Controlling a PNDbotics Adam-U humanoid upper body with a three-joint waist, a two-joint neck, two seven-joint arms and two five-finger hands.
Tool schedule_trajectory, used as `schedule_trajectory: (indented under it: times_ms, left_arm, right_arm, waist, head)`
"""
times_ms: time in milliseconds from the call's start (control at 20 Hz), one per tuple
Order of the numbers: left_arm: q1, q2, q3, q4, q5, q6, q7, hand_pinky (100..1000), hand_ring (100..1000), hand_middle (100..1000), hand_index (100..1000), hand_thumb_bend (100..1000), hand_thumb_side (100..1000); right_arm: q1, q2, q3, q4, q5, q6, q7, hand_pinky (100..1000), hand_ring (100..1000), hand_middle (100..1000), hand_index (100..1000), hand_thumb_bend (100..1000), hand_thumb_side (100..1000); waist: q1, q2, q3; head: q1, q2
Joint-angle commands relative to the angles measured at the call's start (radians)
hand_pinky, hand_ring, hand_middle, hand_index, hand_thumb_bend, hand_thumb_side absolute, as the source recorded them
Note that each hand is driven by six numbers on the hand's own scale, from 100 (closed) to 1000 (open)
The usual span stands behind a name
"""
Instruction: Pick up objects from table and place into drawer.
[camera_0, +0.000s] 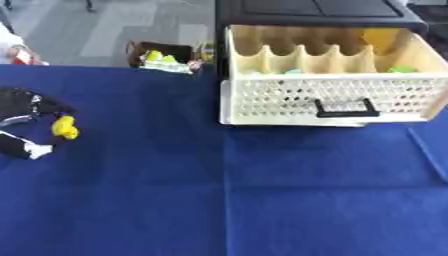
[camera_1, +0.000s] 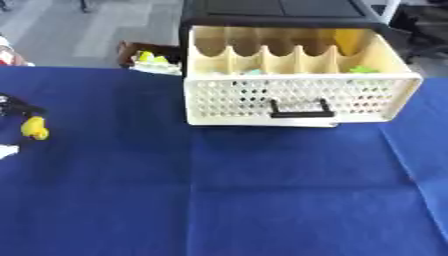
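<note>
My left hand (camera_0: 24, 107) comes in at the table's left edge, black with pale parts. A small yellow object (camera_0: 65, 127) sits between its upper fingers and the thumb (camera_0: 31, 149) below, and the fingers are spread wide. A cream drawer (camera_0: 332, 102) with a perforated front and black handle (camera_0: 346, 108) stands pulled open at the back right, out of a black cabinet (camera_0: 315, 11). Dividers split it into compartments. Inside lie a yellow thing (camera_0: 381, 37), a green thing (camera_0: 401, 69) and a teal thing (camera_0: 293, 71). The right hand shows in neither view.
A blue cloth (camera_0: 219, 200) covers the table, with a raised fold (camera_0: 429, 155) at the right. Beyond the far edge stands a dark basket (camera_0: 162, 54) holding yellow-green items.
</note>
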Motion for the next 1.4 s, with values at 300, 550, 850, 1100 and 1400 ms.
schedule_trajectory:
  times_ms: [300,550,850,1100,1400]
  left_arm:
    - [-0.034,0.019,0.017,0.007,-0.048,-0.011,-0.029,542,706,670,991,263,834]
    - [-0.044,0.015,0.026,0.008,-0.012,-0.037,-0.040,517,674,596,918,213,819]
    - [-0.064,0.018,0.030,0.002,0.035,-0.035,-0.068,498,653,573,874,229,746]
    - [-0.069,0.018,0.028,-0.006,0.028,-0.027,-0.087,444,592,545,858,251,714]
    - [-0.070,0.019,0.024,-0.006,-0.022,-0.027,-0.116,447,598,589,898,291,781]
  right_arm:
    - [0.001,-0.007,-0.022,-0.014,-0.005,0.013,-0.007,696,100,159,724,100,956]
    - [0.008,0.001,-0.024,-0.014,-0.004,0.030,-0.005,700,100,156,718,100,959]
    - [0.010,0.001,-0.026,-0.014,-0.004,0.033,-0.004,701,100,149,716,100,961]
    - [0.013,0.003,-0.029,-0.014,-0.007,0.034,-0.007,701,100,148,715,100,962]
    - [0.018,0.010,-0.034,-0.014,-0.014,0.033,-0.014,703,100,147,712,100,965]
  waist:
    - [0.000,-0.018,-0.002]
    - [0.000,-0.017,-0.003]
    - [0.003,-0.013,-0.004]
    - [0.005,-0.012,-0.006]
    - [0.006,-0.010,-0.005]
  head:
    - [0.005,-0.016]
    - [0.007,-0.018]
    - [0.011,-0.021]
    - [0.013,-0.021]
    - [0.014,-0.023]
